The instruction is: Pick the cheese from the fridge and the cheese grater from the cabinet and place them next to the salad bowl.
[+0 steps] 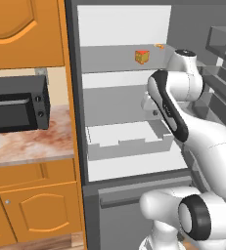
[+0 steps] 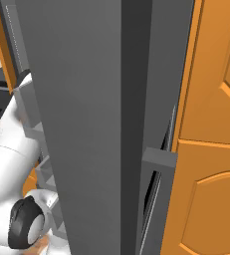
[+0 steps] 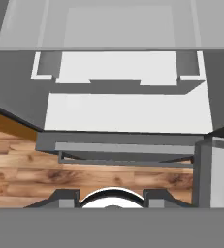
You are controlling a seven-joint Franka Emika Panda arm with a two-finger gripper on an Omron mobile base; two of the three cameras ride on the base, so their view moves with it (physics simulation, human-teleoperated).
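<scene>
In the left base view the fridge (image 1: 124, 97) stands open, with the cheese (image 1: 142, 56) on its upper shelf, the white drawer (image 1: 126, 139) below, and the arm in front at right. A black microwave (image 1: 16, 103) sits on the surface (image 1: 31, 141) to the left.

The right base view faces the grey fridge door (image 2: 101, 124), with orange cupboards (image 2: 211, 149) beside it.

The hand view looks down on the drawer (image 3: 128, 72) and wood floor (image 3: 45, 169). I cannot tell how far the claw (image 3: 112, 199) is open; nothing is seen between its tips.

Orange-red cheese (image 1: 142, 56), white-lined grey fridge (image 1: 124, 29), black microwave (image 1: 16, 104).

Open shelf space around the cheese (image 1: 142, 56), white drawer (image 1: 129, 139) below.
</scene>
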